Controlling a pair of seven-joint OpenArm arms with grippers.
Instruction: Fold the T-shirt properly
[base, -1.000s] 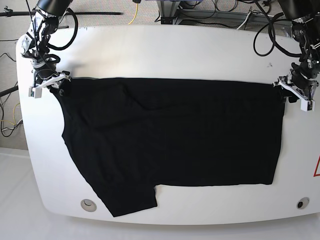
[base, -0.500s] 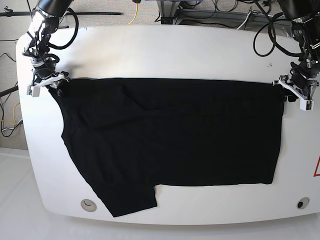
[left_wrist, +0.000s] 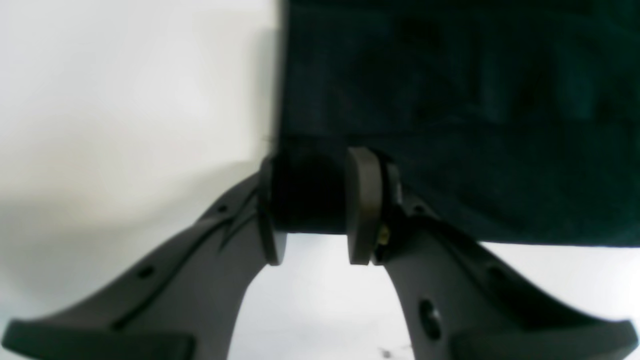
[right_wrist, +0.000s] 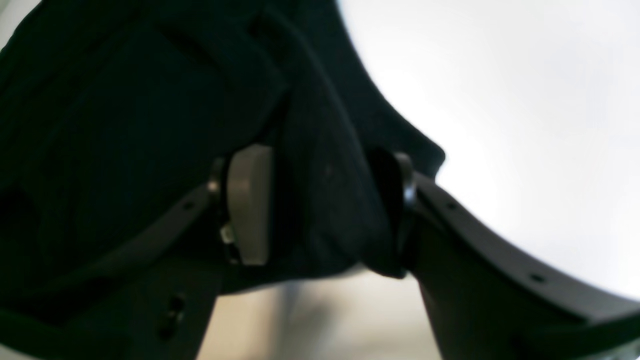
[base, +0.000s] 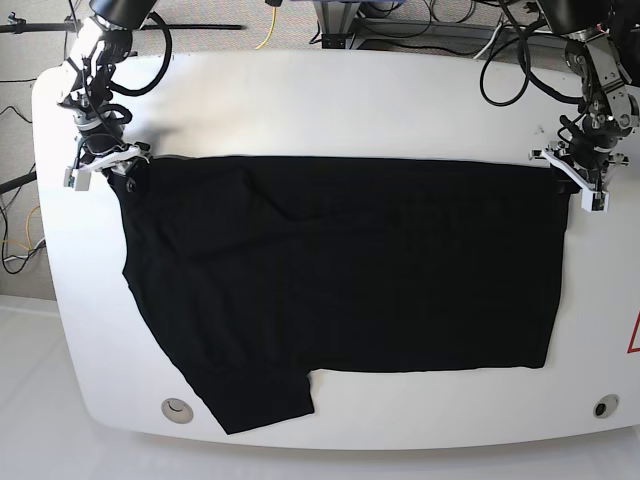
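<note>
Base view: T-shirt (base: 340, 280) lies flat on the white table (base: 330, 100), plain black side up, top edge in a straight line between the two pincers, one sleeve hanging toward the near edge at that view's lower left. Left pincer (base: 573, 178) sits at the cloth's top corner on that view's right; right pincer (base: 103, 165) at the top corner on its left. Left wrist view: left pincer (left_wrist: 312, 200) is part open over a flat corner of the T-shirt (left_wrist: 450, 100), cloth visible in the gap between both pads, rest of the fabric spreading away beyond the tips. Right wrist view: right pincer (right_wrist: 320, 210) is open around a thick fold of T-shirt (right_wrist: 125, 100), fabric loose between the pads and draping over them.
</note>
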